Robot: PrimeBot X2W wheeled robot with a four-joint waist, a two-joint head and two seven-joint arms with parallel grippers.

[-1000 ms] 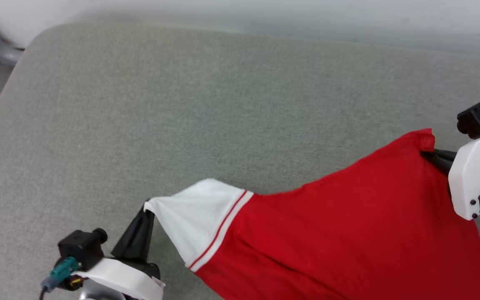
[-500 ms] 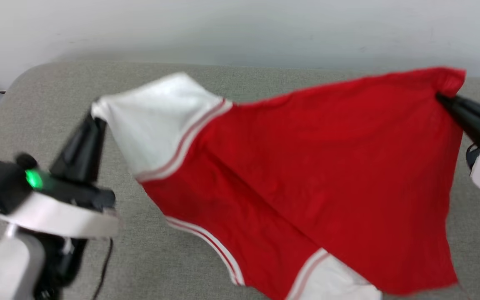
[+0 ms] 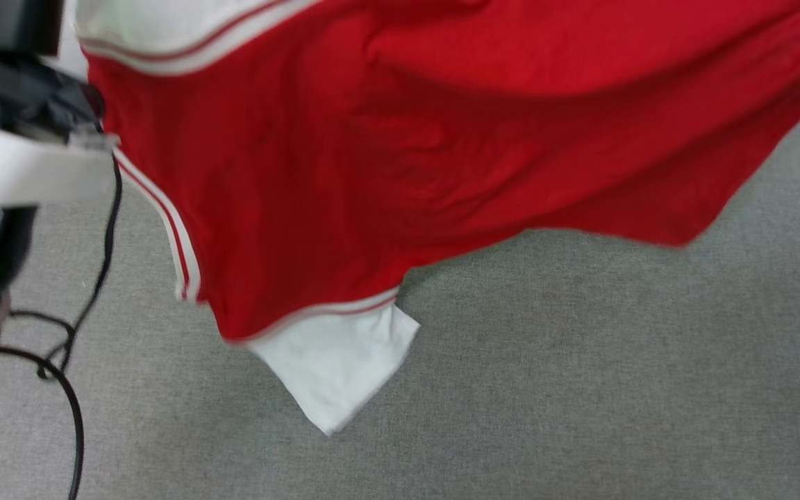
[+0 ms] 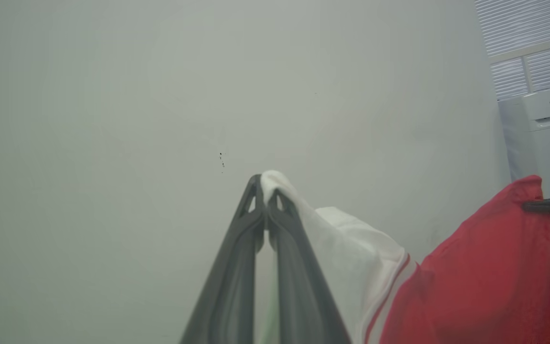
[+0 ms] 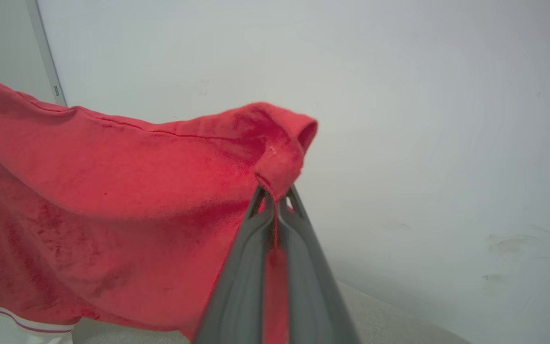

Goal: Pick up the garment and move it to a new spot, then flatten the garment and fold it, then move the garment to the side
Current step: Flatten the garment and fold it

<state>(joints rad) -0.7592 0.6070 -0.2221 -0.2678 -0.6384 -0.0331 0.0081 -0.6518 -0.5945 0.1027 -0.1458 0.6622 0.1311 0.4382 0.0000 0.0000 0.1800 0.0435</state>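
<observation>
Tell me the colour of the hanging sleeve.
White sleeve, red-striped trim at its seam; head view shows it best.

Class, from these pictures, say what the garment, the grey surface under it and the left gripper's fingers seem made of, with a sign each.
The garment: probably soft knit cotton or blend, matte; it drapes in loose folds. The grey surface: woven, upholstery-like fabric, matte; fine flecked weave shows. The left gripper: fingers look like smooth matte dark-grey plastic, with cut-outs near the tips.
</observation>
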